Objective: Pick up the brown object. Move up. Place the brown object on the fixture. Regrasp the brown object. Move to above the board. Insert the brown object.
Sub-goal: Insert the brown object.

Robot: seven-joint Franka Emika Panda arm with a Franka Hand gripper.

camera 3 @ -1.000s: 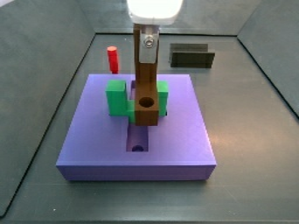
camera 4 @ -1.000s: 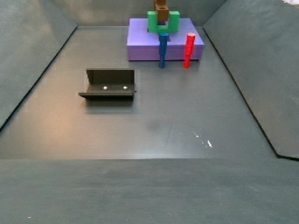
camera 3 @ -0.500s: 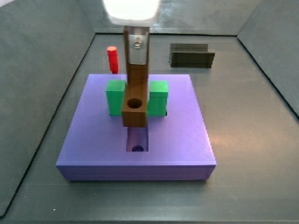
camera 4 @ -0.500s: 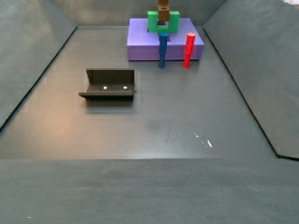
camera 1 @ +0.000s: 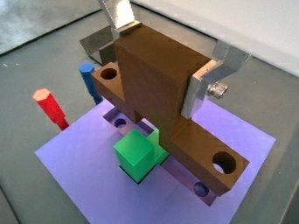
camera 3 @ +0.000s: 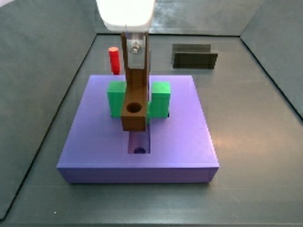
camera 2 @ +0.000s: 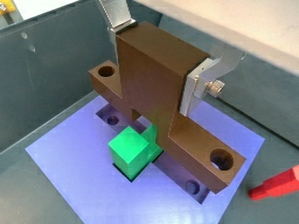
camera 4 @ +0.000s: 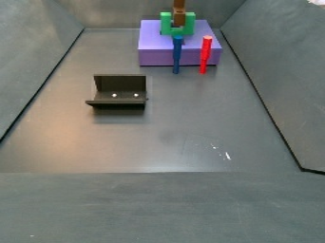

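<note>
Across the grey tabletop [camera 4: 165,142] the board [camera 3: 178,142] is the biggest thing, a flat purple slab with a groove [camera 3: 140,142] running lengthwise down its middle, holes showing at the near end of it. On the board sits the green block [camera 3: 119,97], straddling the groove. Well apart, alone on the floor in a side view, stands the fixture [camera 4: 120,92], with nothing on it.

Next in size is the brown object [camera 1: 158,83], which I hold upright over the board. My end effector [camera 1: 163,61] is pinching its upper part, one silver plate on each narrow end, seen in both wrist views [camera 2: 158,61]. In a side view its lower end with the round hole [camera 3: 134,109] hangs in front of the green block, over the groove; whether it touches the board I cannot tell.

I judge this piece rigid and light, with smooth faces that could slip if it catches on the green block. Gripping high on the narrow ends leaves the whole lower end free to enter, which suits insertion. Its width looks close to the groove's, so it likely needs to go in square.

Smallest are the red peg [camera 3: 113,60] and blue peg [camera 1: 87,80], standing beside the board.
</note>
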